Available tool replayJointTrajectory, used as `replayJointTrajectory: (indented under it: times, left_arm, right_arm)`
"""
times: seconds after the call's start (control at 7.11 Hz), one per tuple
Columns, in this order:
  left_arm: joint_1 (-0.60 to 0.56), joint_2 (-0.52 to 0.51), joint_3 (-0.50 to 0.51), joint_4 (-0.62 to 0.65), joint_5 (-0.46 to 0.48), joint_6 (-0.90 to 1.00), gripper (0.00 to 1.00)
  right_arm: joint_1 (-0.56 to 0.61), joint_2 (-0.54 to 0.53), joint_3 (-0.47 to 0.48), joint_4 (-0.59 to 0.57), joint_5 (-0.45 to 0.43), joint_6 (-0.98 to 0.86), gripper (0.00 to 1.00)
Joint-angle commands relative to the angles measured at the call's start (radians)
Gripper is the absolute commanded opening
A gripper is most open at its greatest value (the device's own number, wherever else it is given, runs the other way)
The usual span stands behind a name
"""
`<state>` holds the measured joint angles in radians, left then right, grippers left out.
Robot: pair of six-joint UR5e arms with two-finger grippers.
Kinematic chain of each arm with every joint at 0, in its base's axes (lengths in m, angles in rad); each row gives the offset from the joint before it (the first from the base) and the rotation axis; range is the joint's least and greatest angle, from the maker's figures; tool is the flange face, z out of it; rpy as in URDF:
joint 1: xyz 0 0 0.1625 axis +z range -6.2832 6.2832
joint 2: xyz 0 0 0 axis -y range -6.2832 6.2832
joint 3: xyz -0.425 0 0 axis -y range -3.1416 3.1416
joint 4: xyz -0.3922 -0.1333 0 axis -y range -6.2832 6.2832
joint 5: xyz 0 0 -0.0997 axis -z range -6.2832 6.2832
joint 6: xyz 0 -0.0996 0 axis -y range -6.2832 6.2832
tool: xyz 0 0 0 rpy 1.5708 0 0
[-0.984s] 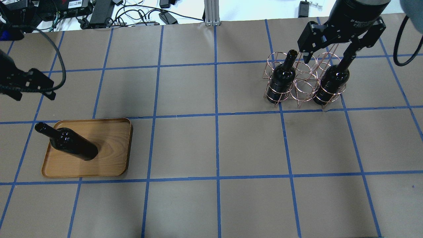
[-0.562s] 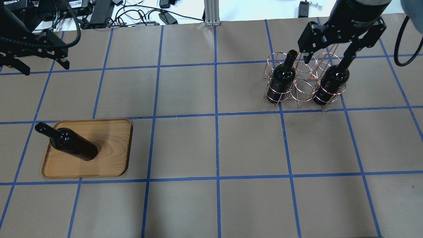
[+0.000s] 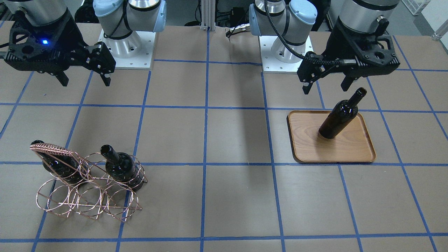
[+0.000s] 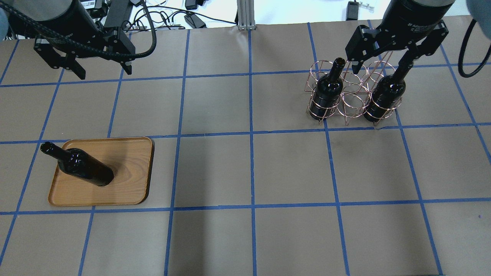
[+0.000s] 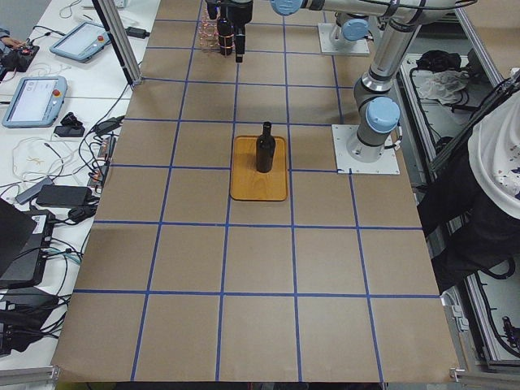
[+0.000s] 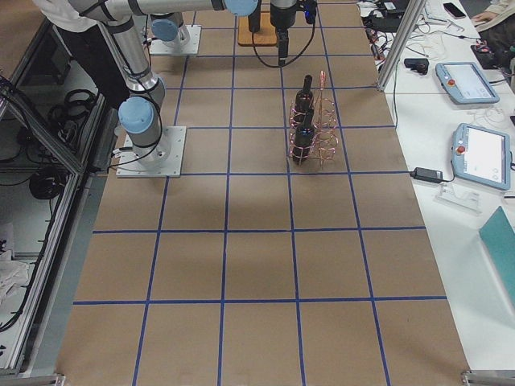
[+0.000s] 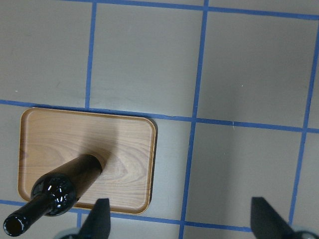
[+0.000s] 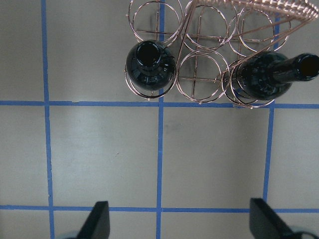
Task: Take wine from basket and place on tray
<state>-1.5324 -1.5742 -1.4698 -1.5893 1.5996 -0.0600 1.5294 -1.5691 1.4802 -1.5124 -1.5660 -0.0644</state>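
Note:
One wine bottle (image 4: 82, 168) stands on the wooden tray (image 4: 130, 184); it also shows in the front view (image 3: 339, 117) and the left wrist view (image 7: 65, 186). Two more bottles (image 4: 326, 94) (image 4: 383, 97) stand in the copper wire basket (image 4: 353, 101), which also shows in the right wrist view (image 8: 199, 74). My left gripper (image 4: 99, 71) is open and empty, high up beside the tray (image 3: 350, 150). My right gripper (image 4: 379, 65) is open and empty, high above the basket (image 3: 87, 196), touching nothing.
The table is brown paper with a blue tape grid. Cables and power boxes (image 4: 153, 15) lie past the far edge, with a metal post (image 4: 245, 15) at the middle. Both arm bases (image 3: 126, 45) (image 3: 283, 49) stand on the robot's side.
My left gripper has swung from the far left edge toward the right in the overhead view, still open and empty. The right arm, bottles, basket and tray have not moved.

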Motion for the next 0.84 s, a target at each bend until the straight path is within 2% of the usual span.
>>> replayJointTrajectory:
  times: [0.0,0.7]
  left_arm:
    - [0.003,0.000,0.000,0.024,-0.074,0.009,1.00]
    - [0.003,0.006,-0.006,0.025,-0.066,0.008,1.00]
  right_arm:
    - [0.000,0.000,0.003,0.000,-0.003,0.000,1.00]
    - [0.000,0.000,0.005,-0.008,0.006,0.003,1.00]
